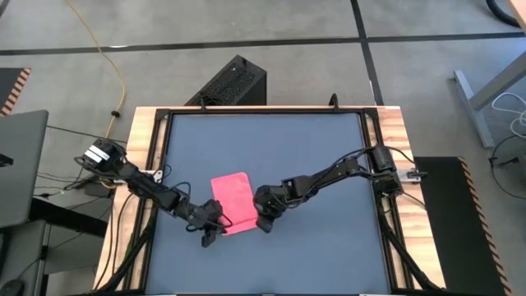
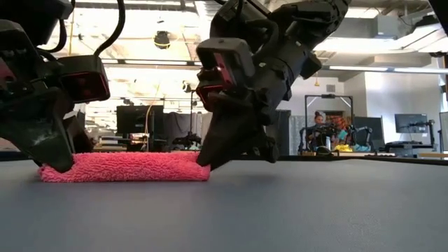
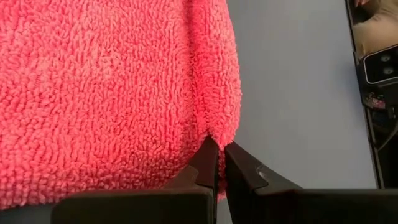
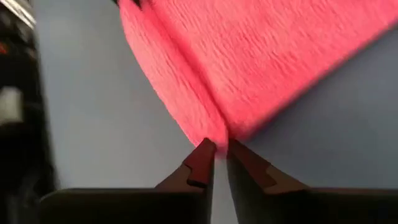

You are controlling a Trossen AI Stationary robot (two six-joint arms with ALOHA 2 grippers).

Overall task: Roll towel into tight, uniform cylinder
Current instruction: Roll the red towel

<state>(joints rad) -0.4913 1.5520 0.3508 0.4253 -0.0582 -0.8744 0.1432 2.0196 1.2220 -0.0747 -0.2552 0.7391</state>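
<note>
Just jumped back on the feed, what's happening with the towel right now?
Both arms are down at the towel, which lies flat on the dark table, folded over but not yet a cylinder. The left end effector pinches the near edge at one corner, fingers nearly closed on the cloth. The right end effector does the same at the opposite corner of that edge. In the low view both ends of the towel sit under the arms, so they look set to start rolling it.

No readable text anywhere, no labels, brands, numbers or signs legible on the arms, the table or the room behind, screens in the background too far off to make out
</note>
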